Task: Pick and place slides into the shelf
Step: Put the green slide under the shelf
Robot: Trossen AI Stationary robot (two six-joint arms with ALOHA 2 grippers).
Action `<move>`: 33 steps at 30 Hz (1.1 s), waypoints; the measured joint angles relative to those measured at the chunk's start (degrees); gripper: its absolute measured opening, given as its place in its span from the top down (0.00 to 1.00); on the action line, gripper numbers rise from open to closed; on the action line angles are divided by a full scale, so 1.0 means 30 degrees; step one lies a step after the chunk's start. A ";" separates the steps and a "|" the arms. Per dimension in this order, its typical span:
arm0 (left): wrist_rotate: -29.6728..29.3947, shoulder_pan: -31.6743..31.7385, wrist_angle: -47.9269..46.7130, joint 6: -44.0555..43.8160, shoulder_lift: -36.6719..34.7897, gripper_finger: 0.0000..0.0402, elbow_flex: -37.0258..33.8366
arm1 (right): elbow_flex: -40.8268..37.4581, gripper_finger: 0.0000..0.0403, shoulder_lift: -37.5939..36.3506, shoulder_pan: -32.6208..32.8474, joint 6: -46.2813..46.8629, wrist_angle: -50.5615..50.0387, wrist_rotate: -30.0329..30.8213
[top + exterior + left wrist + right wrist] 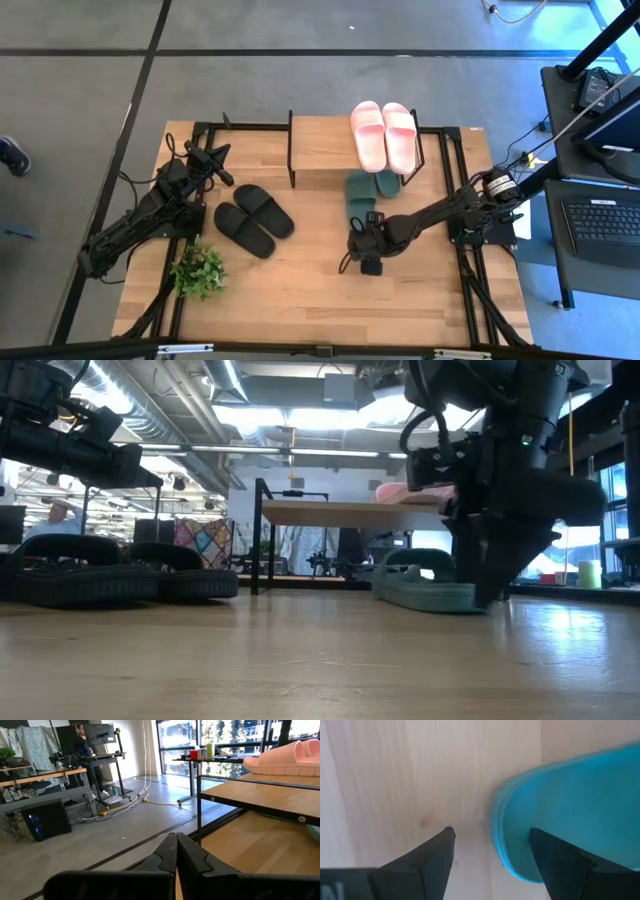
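Observation:
The shelf (pixel 325 140) stands at the table's far middle, and the pink pair (pixel 383 135) lies on its top board (pixel 265 795). One dark green slide (pixel 360 195) lies on the table in front of the shelf. Its mate (pixel 389 183) lies partly under the board. The black pair (pixel 253 218) rests sole-down at centre-left (pixel 120 575). My right gripper (pixel 368 240) is open and points down at the near end of the green slide (pixel 570 805). My left gripper (pixel 215 160) is shut, raised left of the shelf. My right gripper comes from above, pointing down, at the green slide's near end (pixel 510 850). One finger (pixel 560 860) stands over the footbed and the other (pixel 437 852) over bare table beside the rim. Whether either finger touches the slide, I cannot tell. The slide lies flat on the table (pixel 425 592).
A small potted plant (pixel 198 270) sits near the table's left near corner. Black frame rails run along both table sides (pixel 470 270). A desk with a laptop (pixel 605 225) stands beyond the right edge. Bare wood lies between the black pair and my right gripper.

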 joint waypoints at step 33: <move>0.0007 0.0003 0.0000 -0.1005 0.0000 1.00 -0.0003 | -0.1455 0.94 -0.0011 -0.0155 0.2596 0.2461 0.2907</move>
